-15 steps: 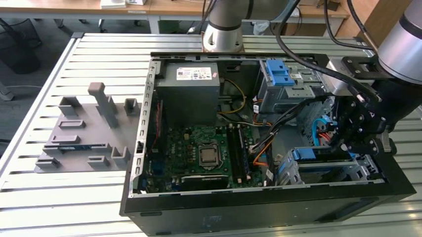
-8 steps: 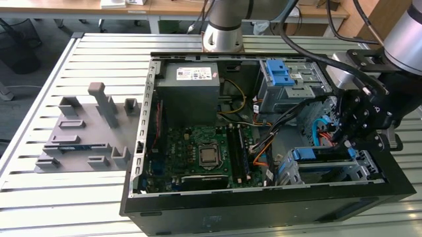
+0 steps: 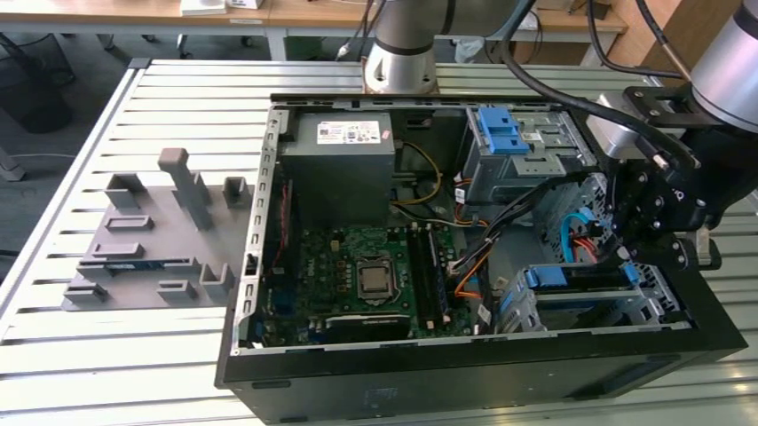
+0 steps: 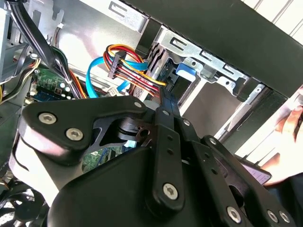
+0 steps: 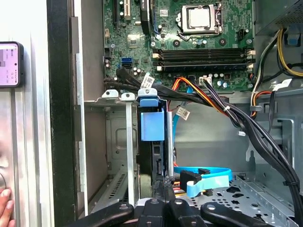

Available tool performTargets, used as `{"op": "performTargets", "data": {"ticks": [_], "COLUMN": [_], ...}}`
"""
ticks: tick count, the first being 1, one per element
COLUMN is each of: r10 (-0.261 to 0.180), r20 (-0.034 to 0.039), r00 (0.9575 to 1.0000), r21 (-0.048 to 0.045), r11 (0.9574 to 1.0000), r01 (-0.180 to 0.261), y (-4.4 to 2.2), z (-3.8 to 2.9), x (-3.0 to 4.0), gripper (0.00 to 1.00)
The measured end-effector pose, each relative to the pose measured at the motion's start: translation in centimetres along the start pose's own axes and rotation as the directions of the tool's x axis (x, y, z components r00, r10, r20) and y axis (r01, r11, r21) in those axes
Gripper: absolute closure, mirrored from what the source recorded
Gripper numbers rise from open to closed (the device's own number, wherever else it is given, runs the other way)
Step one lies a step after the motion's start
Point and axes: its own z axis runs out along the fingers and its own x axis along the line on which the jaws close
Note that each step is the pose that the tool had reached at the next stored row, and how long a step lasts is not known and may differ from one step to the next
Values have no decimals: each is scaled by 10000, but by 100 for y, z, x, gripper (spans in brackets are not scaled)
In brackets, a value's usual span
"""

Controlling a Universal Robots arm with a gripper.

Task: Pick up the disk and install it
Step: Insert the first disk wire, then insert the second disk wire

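One open computer case (image 3: 474, 373) lies on the slatted table (image 3: 119, 373), with one motherboard (image 3: 355, 275) inside it. One grey fixture tray (image 3: 142, 240) sits beside it. One robot arm (image 3: 409, 44) stands behind. One blue-framed disk (image 5: 152, 124) sits in a bay.

cables (image 5: 222, 109) crowding drive cage (image 5: 118, 156), pincer (image 5: 166, 187) hemmed in

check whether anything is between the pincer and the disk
Nothing visible does. The pincer sits right at the edge of the disk, which stands in the drive bay; the blue cable lies beside them, not between.
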Motion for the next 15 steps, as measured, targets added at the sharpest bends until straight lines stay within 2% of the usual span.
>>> {"op": "performTargets", "data": {"ticks": [10,15], "r10": [-2,0], "r20": [-1,-1], "r00": [10000,10000], "r21": [0,4], "r11": [10000,10000], "r01": [2,0], "y": [2,32], "z": [-7,-7], "x": [0,2], "gripper": [89,89]}}
